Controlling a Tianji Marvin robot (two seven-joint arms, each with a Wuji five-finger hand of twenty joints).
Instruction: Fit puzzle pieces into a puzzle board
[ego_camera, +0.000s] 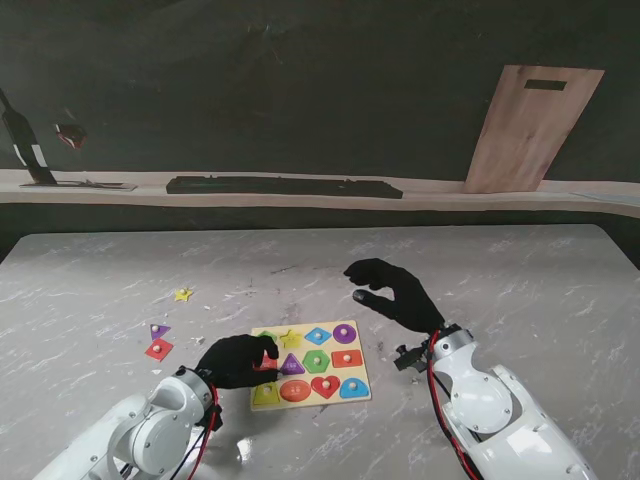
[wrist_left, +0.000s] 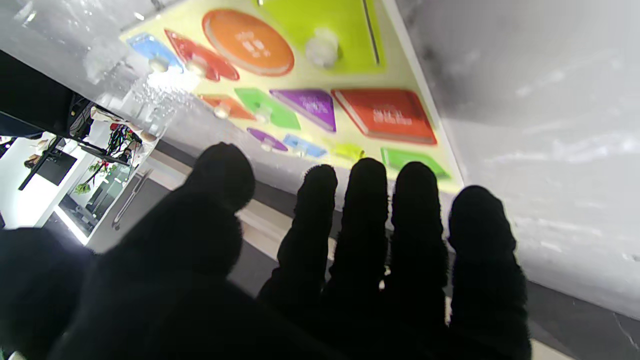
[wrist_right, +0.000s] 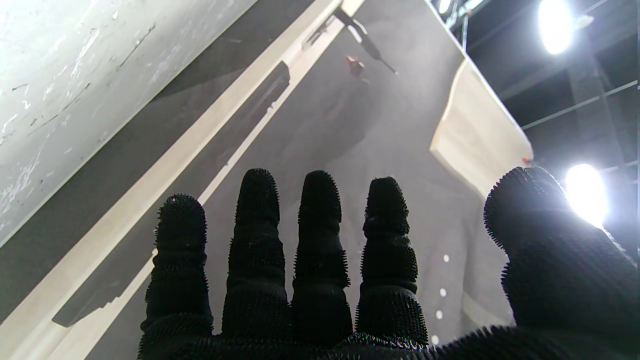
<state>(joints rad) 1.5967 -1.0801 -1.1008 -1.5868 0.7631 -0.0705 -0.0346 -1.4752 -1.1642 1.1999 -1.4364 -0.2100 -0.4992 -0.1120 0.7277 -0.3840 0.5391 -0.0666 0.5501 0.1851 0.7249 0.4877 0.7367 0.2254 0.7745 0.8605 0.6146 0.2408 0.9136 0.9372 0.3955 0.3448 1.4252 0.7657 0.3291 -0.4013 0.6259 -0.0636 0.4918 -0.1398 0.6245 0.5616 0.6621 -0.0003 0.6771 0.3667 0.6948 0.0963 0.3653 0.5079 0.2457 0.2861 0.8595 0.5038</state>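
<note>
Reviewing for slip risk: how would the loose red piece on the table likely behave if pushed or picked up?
The red piece looks flat and rigid, so it would probably slide rather than roll. Lying low on the smooth marble table, it may be hard to pinch.

Marble table (ego_camera: 520, 270), dark backdrop (ego_camera: 300, 90).

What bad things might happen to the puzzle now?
The left hand hovers partly closed over the puzzle board's left edge, so it might nudge the board or pop seated pieces loose. The loose yellow star, purple piece and red piece lie left of the board, a short reach.
</note>
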